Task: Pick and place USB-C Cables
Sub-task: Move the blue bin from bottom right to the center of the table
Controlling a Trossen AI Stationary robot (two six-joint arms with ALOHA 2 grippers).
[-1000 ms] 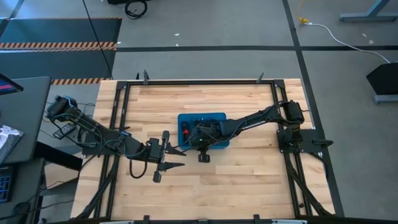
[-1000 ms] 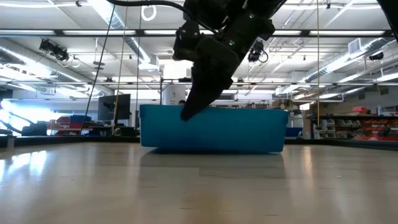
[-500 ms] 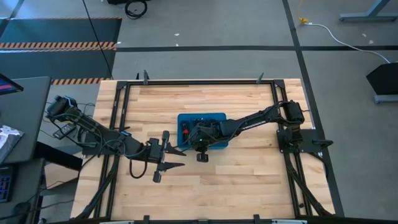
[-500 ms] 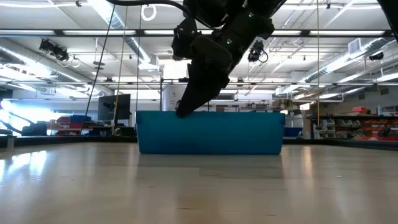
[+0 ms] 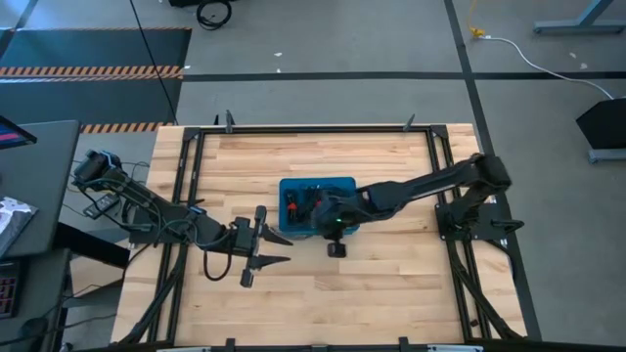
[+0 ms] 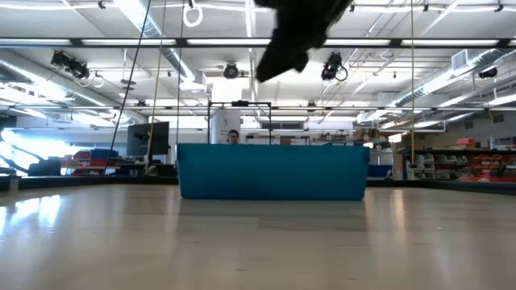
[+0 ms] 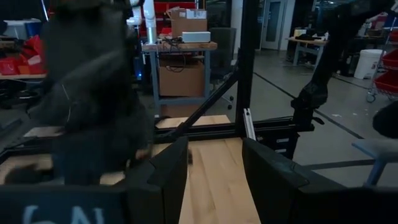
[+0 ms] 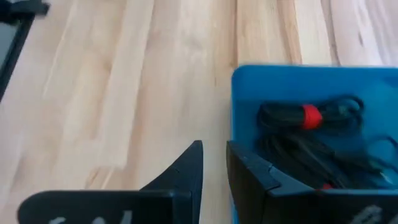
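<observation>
1. USB-C Cables [image 8: 311, 134]: a dark tangle lying inside the blue tray [image 5: 290, 186], one bundle with a red band clear in the right wrist view. High view shows the same dark heap with a red spot at the tray's left side [image 5: 305, 202]. Exact count not readable; no white bundle made out.
2. No cable bundle seen on the bare tabletop [image 5: 372, 284] in any view, so placing looks mostly or wholly done as far as the frames show. Can't tell if any bundle sits hidden under the right arm.
3. Blue tray sits near the middle of the tabletop; low view shows only its outer wall [image 6: 272, 171], contents hidden there.
4. Right claw [image 8: 214, 165]: above the tray's edge, jaws a narrow gap apart, nothing between them. In the wrist view the cables lie just beyond the fingertips, inside the tray, not touching the claw. Low view puts the claw [image 6: 294, 40] well above the tray rim.
5. High view: right claw [image 5: 333, 227] over the middle of the tray's near edge, cables just beside and below it.
6. Left claw [image 7: 214, 165]: parked on the left of the tabletop, well apart from the tray, jaws parted, empty. High view [image 5: 279, 248] shows the fingers spread toward the tray.
7. Judgement: release step seems finished; what's left, if anything, is backing the right arm away.
</observation>
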